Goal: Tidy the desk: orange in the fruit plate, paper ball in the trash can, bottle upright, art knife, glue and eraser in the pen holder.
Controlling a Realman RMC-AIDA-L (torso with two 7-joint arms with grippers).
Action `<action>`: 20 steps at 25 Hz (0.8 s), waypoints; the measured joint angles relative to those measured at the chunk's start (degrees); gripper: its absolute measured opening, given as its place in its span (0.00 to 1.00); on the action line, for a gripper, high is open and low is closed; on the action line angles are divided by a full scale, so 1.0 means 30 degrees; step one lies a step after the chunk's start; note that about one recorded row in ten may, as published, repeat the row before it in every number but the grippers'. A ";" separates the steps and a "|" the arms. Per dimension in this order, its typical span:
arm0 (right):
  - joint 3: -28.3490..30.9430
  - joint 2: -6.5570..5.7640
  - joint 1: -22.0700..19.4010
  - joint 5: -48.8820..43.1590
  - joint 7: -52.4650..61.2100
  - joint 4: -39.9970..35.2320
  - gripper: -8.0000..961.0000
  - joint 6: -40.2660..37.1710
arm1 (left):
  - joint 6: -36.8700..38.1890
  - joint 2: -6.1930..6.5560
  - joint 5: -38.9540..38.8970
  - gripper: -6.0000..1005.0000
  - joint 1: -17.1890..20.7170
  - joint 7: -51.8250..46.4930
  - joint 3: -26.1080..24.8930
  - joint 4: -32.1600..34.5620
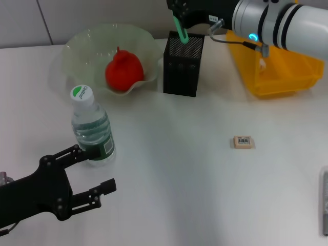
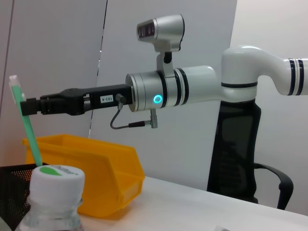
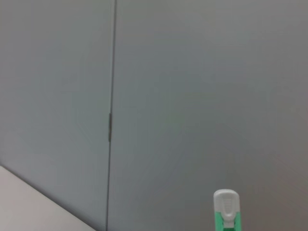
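We are holding the art knife (image 1: pixel 180 29), a slim green tool with a white end, clamped in our right gripper (image 1: pixel 178 19) at about 12 o'clock on the desk, its lower tip dipping into the open top of the pen holder (image 1: pixel 182 64). We are judging this as the drop-in step for the knife, not yet let go.

The orange (image 1: pixel 123 71) is already sitting in the fruit plate (image 1: pixel 77 48) at 11 o'clock, just beside the pen holder. The bottle (image 1: pixel 92 128) is standing upright at 9 o'clock, and our left gripper (image 1: pixel 87 177) is hanging just in front of it, fingers spread and gripping nothing.

The eraser (image 1: pixel 243 142) is lying alone at 3 o'clock, well apart from the holder, so it is waiting to be picked up. The trash can (image 1: pixel 279 69) is sitting at 1 o'clock; we are seeing no paper ball or glue on the desk and cannot tell where they are.
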 joint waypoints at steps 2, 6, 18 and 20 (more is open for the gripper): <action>0.0089 -0.0026 0.0201 0.0180 -0.0104 0.0563 0.23 0.0051 | 0.0000 -0.0001 -0.0027 0.78 -0.0002 -0.0004 0.0002 -0.0001; 0.0186 -0.0041 0.0474 0.0171 -0.0134 0.1308 0.24 0.0050 | 0.0002 -0.0001 -0.0088 0.78 -0.0023 -0.0010 0.0004 -0.0001; 0.0213 -0.0061 0.0449 0.0195 -0.0149 0.1220 0.47 0.0035 | 0.0004 -0.0001 -0.0116 0.78 0.0022 -0.0016 0.0003 0.0000; 0.0214 -0.0062 0.0441 0.0202 -0.0147 0.1110 0.55 -0.0012 | 0.0006 -0.0001 -0.0116 0.78 0.0033 -0.0016 0.0003 -0.0001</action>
